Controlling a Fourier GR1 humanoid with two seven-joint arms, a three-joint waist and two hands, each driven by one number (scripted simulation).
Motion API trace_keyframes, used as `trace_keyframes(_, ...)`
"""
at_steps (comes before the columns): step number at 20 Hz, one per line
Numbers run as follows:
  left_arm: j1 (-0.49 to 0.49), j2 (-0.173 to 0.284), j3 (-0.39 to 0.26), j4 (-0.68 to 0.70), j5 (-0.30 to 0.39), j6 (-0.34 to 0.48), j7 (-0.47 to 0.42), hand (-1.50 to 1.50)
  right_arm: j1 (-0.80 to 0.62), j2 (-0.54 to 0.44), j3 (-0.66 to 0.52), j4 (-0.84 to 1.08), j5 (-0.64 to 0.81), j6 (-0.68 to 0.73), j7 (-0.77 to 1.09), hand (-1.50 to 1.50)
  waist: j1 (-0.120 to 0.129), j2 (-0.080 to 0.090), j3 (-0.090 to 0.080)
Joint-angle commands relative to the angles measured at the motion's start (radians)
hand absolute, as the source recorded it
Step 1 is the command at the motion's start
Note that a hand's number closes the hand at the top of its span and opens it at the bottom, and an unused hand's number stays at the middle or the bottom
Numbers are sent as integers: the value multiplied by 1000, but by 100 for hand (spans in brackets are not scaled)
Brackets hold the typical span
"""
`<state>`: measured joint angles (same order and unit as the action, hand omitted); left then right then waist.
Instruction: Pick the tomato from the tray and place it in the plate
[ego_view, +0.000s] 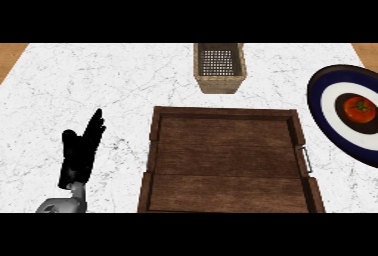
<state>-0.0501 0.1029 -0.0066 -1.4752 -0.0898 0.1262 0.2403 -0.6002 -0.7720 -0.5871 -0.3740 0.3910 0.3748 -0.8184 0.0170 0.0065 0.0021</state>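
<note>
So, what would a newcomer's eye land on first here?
Probably the red tomato, sitting in the middle of the blue-and-white ringed plate at the right edge. Next, the big wooden tray at the centre, with nothing showing in it. The left hand rests open at lower left, and a woven basket stands beyond the tray.

Bright, even light — faint shadows, no glare.

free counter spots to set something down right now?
Bare marble: the far-left stretch beyond the left hand, and the strip between basket and plate. The wooden tray holds nothing. Crowded: right edge, where the plate with the tomato sits close to the tray's handle.
</note>
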Motion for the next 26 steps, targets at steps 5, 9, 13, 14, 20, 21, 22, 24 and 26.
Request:
trace_keyframes(5, -43, 8, 27, 31, 5, -11, 13, 0, -1, -11, 41, 83, 12, -52, -101, -150, 0, 1, 0)
trace_keyframes(9, 19, -4, 4, 3, -13, -5, -26, 0, -18, -29, 39, 121, 4, -78, -103, -150, 5, 1, 0)
trace_keyframes(13, 22, 15, 14, -44, 10, -34, -6, 0, 0, -36, 44, 152, 9, -106, -139, -150, 11, 3, 1)
trace_keyframes(14, -86, -9, 26, 52, -18, 14, 14, 0, -6, -53, 48, 143, 9, -101, -121, -150, 2, 4, 1)
trace_keyframes(20, 17, -5, 6, 16, -8, -26, -43, 0, 20, -80, 43, 184, 4, -119, -150, -150, 12, 5, 2)
trace_keyframes(21, 1, -3, 28, 27, 11, -28, -57, 0, 22, -87, 44, 188, 6, -122, -151, -150, 13, 6, 2)
trace_keyframes(22, -37, -22, -2, 31, -18, -9, 1, 0, -3, -81, 50, 193, 12, -129, -123, -150, 14, 7, 3)
trace_keyframes(24, -32, 0, 24, 9, 11, -31, 5, 0, -4, -75, 45, 198, 10, -165, -125, -150, 19, 9, 3)
trace_keyframes(26, 14, -17, -4, -19, -5, -23, 7, 0, 26, -132, 25, 203, -8, -129, -148, -150, 19, 8, 4)
